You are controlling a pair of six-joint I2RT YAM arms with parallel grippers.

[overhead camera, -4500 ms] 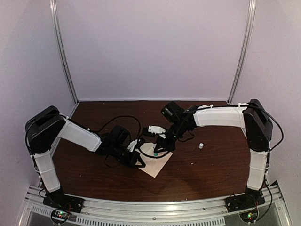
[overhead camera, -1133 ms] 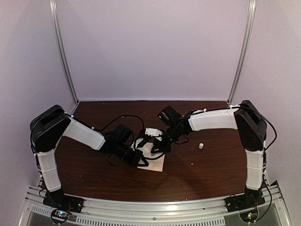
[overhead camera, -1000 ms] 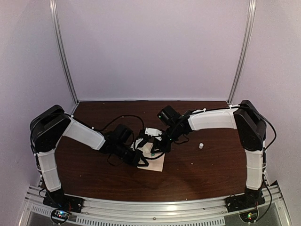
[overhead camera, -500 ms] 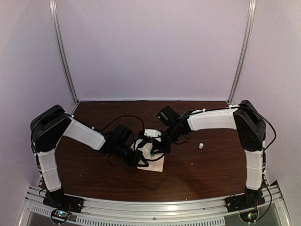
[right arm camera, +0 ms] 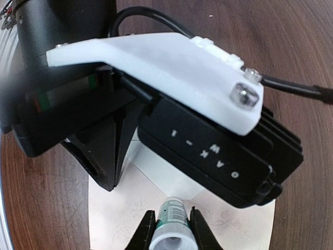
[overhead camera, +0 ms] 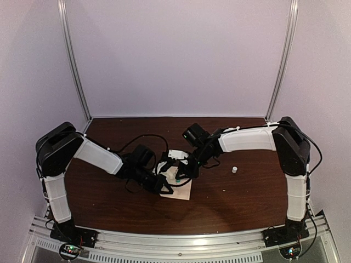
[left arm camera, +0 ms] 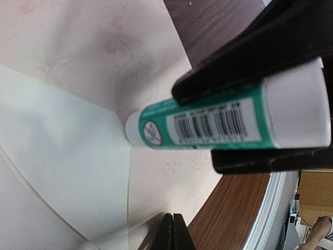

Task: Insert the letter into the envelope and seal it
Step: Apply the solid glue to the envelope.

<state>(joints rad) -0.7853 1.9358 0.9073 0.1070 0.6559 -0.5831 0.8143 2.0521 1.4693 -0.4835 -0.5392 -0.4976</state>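
A: Where's the envelope (overhead camera: 185, 192)?
B: Flat on the tabletop (overhead camera: 247, 192) between the two arms, its triangular flap lying open; the letter I can't pick out.
A: And the right pincer (right arm camera: 172, 230)?
B: Clamped on a green glue stick (left arm camera: 208, 122), its end pointing down at the envelope's body; touching or just above, I cannot tell.
A: The left pincer (left arm camera: 173, 232)?
B: Closed tight, tips down at the envelope's edge; a small white object (overhead camera: 234, 170) sits well apart to the right.
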